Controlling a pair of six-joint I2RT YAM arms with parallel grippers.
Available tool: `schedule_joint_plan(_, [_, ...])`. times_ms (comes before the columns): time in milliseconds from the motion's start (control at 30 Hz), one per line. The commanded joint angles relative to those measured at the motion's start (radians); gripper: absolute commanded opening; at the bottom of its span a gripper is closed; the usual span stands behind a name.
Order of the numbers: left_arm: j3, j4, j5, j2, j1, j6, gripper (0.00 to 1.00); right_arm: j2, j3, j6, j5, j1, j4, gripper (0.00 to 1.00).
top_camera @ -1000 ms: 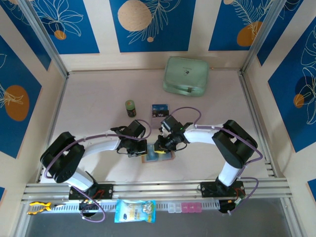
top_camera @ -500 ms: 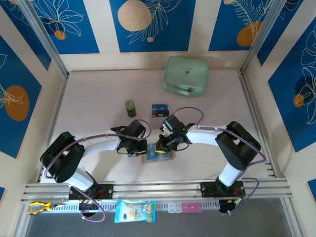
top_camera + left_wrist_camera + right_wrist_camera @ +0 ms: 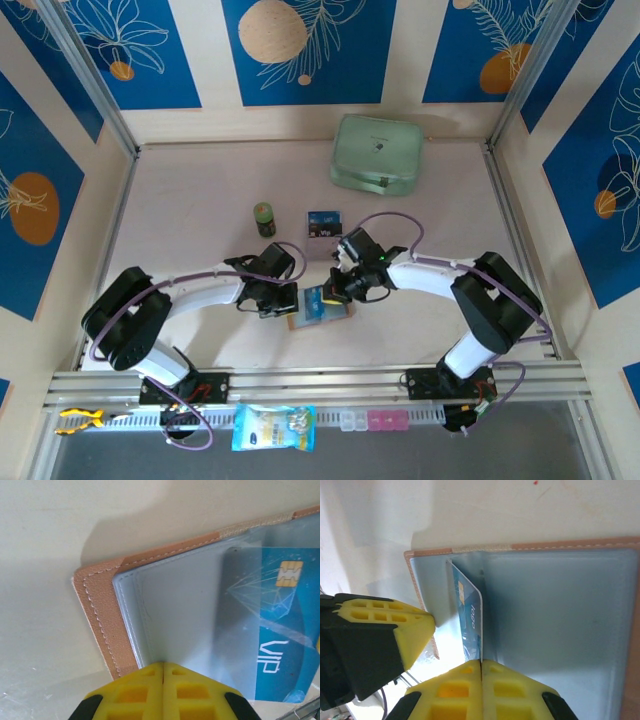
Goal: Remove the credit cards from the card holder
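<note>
Right wrist view: the right pincer [image 3: 481, 664] is pressed tight on the edge of a blue credit card [image 3: 470, 612]. The card stands tilted up out of the grey pocket of the card holder [image 3: 560, 605], which lies open on the desk [image 3: 520, 510]. The left pincer [image 3: 163, 666], fingers pressed together, rests its tips on the holder's edge. A second ago the right pincer stood slightly apart; it has since closed and drawn rightward.
</note>
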Motion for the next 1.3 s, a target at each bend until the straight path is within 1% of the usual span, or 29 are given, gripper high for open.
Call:
schedule_joint_plan(0, [0.013, -0.071, -0.032, 0.017, -0.002, 0.03, 0.04, -0.03, 0.013, -0.053, 0.034, -0.01, -0.095, 0.02])
schedule_joint_plan(200, [0.016, -0.074, -0.032, 0.017, -0.002, 0.033, 0.04, -0.044, 0.053, -0.117, 0.071, -0.02, -0.202, 0.01])
schedule_joint_plan(367, [0.02, -0.077, -0.034, 0.016, -0.002, 0.033, 0.04, -0.057, 0.079, -0.145, 0.092, -0.02, -0.243, 0.02])
schedule_joint_plan(533, [0.022, -0.074, -0.032, 0.019, -0.002, 0.038, 0.04, -0.021, 0.13, -0.173, 0.093, -0.001, -0.27, 0.02])
schedule_joint_plan(667, [0.022, -0.073, -0.032, 0.019, -0.003, 0.037, 0.04, 0.019, 0.176, -0.189, 0.119, 0.031, -0.303, 0.02])
schedule_joint_plan(867, [0.019, -0.068, -0.031, 0.019, -0.003, 0.036, 0.04, 0.055, 0.229, -0.188, 0.161, 0.064, -0.344, 0.05])
schedule_joint_plan(1033, [0.016, -0.061, -0.029, 0.02, -0.002, 0.033, 0.04, 0.075, 0.236, -0.157, 0.163, 0.08, -0.335, 0.13])
schedule_joint_plan(1200, [0.014, -0.058, -0.029, 0.019, -0.002, 0.034, 0.04, 0.081, 0.23, -0.14, 0.162, 0.091, -0.317, 0.14])
schedule_joint_plan(1267, [0.015, -0.059, -0.03, 0.021, -0.002, 0.037, 0.04, 0.083, 0.231, -0.139, 0.162, 0.094, -0.316, 0.12])
